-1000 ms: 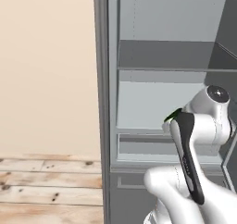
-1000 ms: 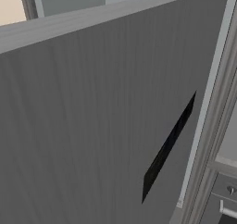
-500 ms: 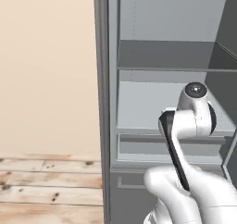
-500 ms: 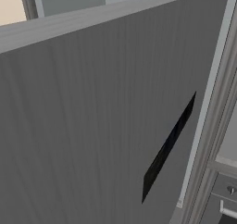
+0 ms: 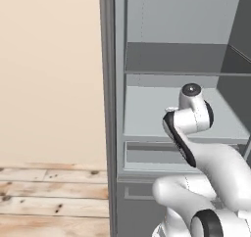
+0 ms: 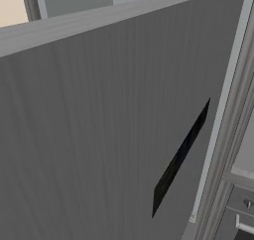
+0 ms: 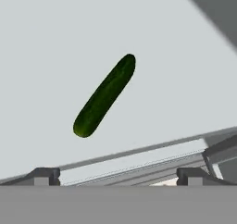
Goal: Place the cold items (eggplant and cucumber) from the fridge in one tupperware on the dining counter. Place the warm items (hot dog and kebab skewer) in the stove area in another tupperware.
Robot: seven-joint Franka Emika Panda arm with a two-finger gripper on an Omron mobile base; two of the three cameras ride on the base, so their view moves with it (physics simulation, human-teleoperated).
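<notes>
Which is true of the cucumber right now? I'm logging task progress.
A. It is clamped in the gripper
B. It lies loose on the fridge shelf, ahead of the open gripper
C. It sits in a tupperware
B: the cucumber lies alone on the pale shelf, beyond the spread fingertips.

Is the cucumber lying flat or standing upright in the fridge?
Lying flat. In the hand view the cucumber rests lengthwise on the pale fridge shelf, untouched, beyond the gripper.

Dark green glossy cucumber (image 7: 105, 96) on pale grey shelf (image 7: 55, 42), grey brushed fridge door (image 6: 99, 135) with black handle slot (image 6: 181, 157), beige wall (image 5: 49, 74), light wood-plank floor (image 5: 49, 197).
</notes>
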